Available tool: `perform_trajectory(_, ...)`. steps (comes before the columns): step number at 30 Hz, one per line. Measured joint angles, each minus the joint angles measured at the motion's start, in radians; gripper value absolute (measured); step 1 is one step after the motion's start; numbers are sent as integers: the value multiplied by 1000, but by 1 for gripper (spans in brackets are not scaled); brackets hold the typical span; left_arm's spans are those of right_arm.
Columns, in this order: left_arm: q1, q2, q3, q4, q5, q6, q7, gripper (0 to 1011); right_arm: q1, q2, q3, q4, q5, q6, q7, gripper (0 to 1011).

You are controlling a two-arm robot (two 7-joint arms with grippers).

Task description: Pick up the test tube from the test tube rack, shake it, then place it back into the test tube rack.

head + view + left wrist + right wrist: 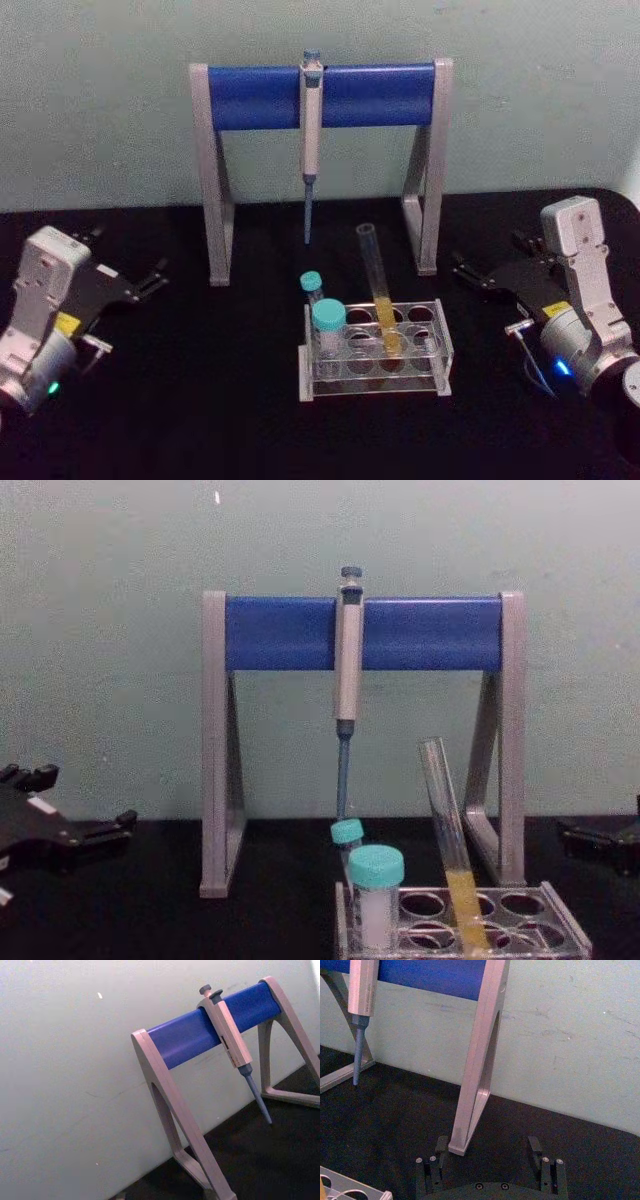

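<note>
The test tube (378, 290) stands tilted in the test tube rack (370, 378) at the table's middle, its lower part yellow; the chest view shows the test tube (446, 815) leaning left out of the rack (560, 922). My left gripper (128, 255) rests open on the left side of the table, well away from the rack. On the right, my right gripper (490, 258) also rests open, pointing toward the stand. In the right wrist view the right gripper (487, 1147) has nothing between its fingers, and a corner of the rack (350, 1191) shows.
A grey-and-blue pipette stand (260, 97) stands behind the rack with a pipette (311, 120) hanging from its bar. Two teal-capped white tubes (328, 325) sit in the rack's left holes. Black table surface lies open on both sides of the rack.
</note>
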Motion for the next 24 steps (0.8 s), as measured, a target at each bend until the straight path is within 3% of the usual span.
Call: perform_trajectory(24, 0, 0, 0, 0, 0, 0, 0, 1001, 0, 0, 0, 0, 0, 0, 0, 1000)
